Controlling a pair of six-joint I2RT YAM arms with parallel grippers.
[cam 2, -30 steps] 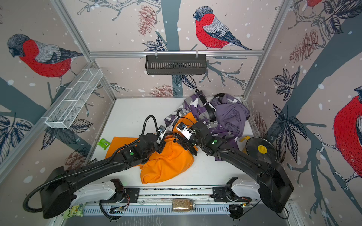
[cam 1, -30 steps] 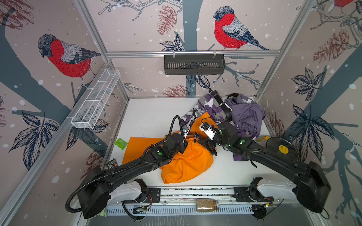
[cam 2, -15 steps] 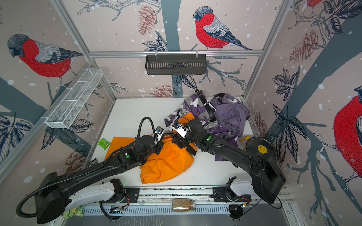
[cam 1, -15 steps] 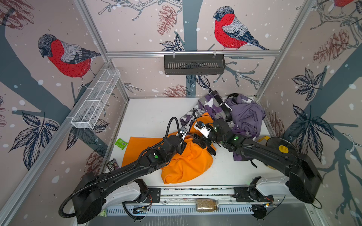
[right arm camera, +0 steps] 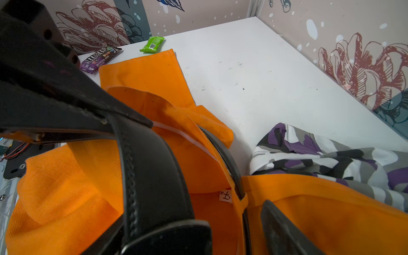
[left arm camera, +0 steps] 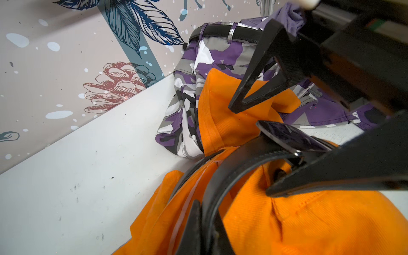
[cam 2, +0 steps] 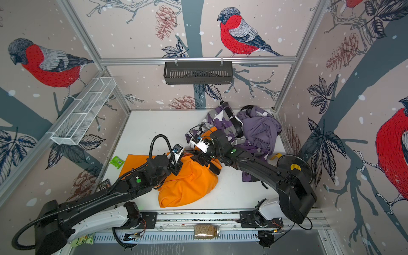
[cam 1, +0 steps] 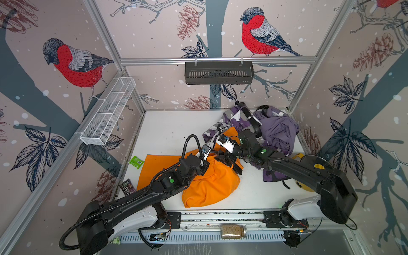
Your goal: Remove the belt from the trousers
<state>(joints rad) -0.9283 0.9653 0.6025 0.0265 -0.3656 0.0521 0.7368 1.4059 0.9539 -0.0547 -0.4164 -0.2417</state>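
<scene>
Black belt [left arm camera: 242, 159] threaded in orange trousers [cam 1: 209, 183], bench [cam 1: 167, 132] centre, toward 6 o'clock. Left fingers [right arm camera: 66, 103] clenched on belt, likely anchoring it. Right fingers [left arm camera: 258, 66] spread, straddling buckle [left arm camera: 287, 134], probably lining up to unfasten.

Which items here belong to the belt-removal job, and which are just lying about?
In the job: orange trousers; black belt; left gripper, shut on the belt; right gripper, open.

Lying about: camouflage trousers; purple garment; green packet; M&M's packet; grain jar; wire basket; black basket.
</scene>
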